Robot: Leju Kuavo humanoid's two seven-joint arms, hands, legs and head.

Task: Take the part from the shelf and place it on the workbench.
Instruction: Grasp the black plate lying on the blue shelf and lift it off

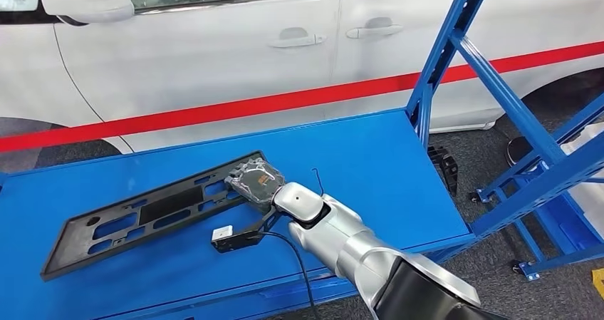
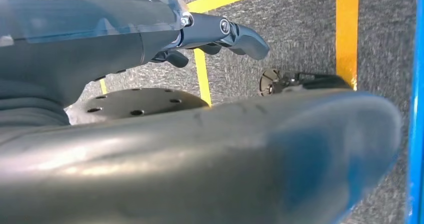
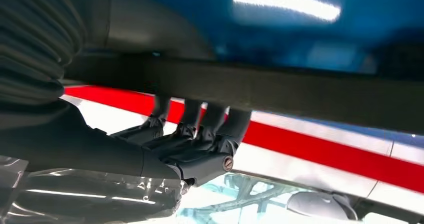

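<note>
Part: flat on desk, placement nearly done. Right hand: fingers hooked over its edge; release left. Left hand: hanging, loosely open, holding nothing.

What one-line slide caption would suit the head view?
The right hand grips one end of the long black slotted plastic panel lying on the blue workbench beside a white car.

A black part lies on the blue workbench under the silver-armed right hand, beyond it a white car with a red stripe.
</note>
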